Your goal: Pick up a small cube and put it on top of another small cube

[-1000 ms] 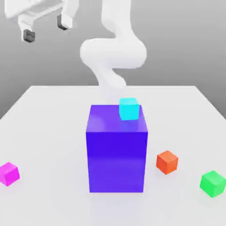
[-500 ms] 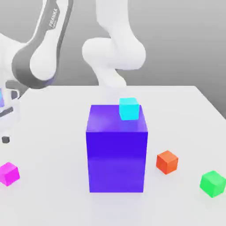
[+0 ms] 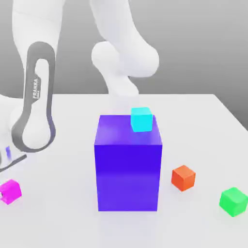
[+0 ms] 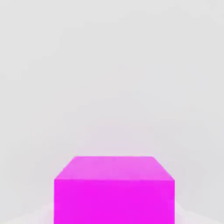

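- One magenta cube sits on the worktop at the exterior view's left, directly under the hand.
- The gripper looks closed on it, so the coming lift goes straight up.

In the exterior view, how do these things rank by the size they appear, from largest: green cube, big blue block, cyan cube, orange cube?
1. Big blue block
2. Green cube
3. Orange cube and cyan cube: they look too alike to rank.
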`<state>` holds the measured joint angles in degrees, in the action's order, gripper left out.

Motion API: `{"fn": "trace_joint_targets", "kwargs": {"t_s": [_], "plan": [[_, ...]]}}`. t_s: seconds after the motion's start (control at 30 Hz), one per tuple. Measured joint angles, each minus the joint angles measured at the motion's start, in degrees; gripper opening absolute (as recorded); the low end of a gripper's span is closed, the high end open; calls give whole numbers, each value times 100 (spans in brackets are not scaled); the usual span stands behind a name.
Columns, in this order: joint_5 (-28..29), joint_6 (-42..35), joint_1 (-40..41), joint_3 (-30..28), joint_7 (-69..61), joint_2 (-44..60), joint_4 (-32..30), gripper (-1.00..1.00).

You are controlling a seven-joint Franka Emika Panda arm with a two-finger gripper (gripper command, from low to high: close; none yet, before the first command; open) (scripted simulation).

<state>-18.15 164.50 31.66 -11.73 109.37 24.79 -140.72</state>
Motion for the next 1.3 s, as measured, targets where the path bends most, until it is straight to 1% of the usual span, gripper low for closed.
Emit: {"fn": "trace_joint_targets", "kwargs": {"t_s": [0.13,0.17,0.2,0.73,0.87,1.03,1.1,1.17,1.2,1.3], "plan": [[519,-541,-297,-407,394,-723,-172,-100],[674,-671,-359,-455,459,-874,-178,-100],[807,-729,-462,-382,358,-882,-96,-100],[2099,-1045,-2304,2033,-2276,-810,570,-100],[2320,-1126,-2768,2684,-2904,-1015,424,-100],[2515,-1271,-3409,3571,-3684,-1433,0,-100],[2857,-1211,-3784,3810,-3767,-1296,-58,-100],[3445,-949,-4236,3712,-3560,-859,-18,-100],[3636,-832,-4371,3618,-3459,-695,-2,100],[3636,-832,-4371,3618,-3459,-695,-2,100]]}}
